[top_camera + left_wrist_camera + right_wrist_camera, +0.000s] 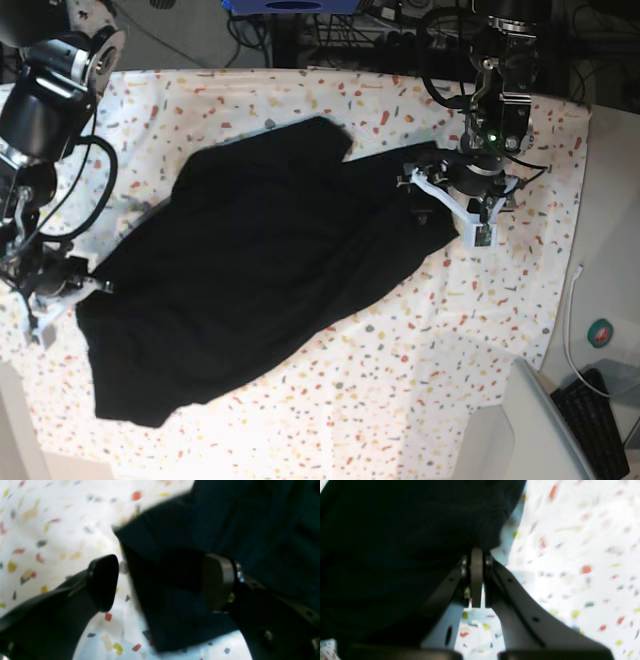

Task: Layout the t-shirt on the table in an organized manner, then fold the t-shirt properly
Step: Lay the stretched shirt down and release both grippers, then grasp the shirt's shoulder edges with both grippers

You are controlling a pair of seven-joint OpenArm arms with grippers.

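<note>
Shirt: we are seeing the shirt [250, 280] lying spread and rumpled across the middle of the table [420, 330], running diagonally from near the left gripper to near the right one; only plain black cloth is showing.
Hidden: in the base view, we are not making out the right gripper's fingertips; they are sitting at the cloth's edge against dark fabric.
Blur: both wrist views are coming through soft, so folds and hems are hard to read.
Left gripper: in the left wrist view we are seeing the left gripper [160, 582] standing wide apart, a shirt corner lying between the pads, neither pad pressing it.
Right gripper: in the right wrist view we are seeing the right gripper [477, 555] with jaws together at the shirt's edge; cloth is lying right at the tips, but it is not pinching the hem.
Edges: the shirt's far corners are ending well inside the table's borders.
Open room: bare speckled cover is showing on all sides of the shirt, widest toward the lower right of the base view.
</note>
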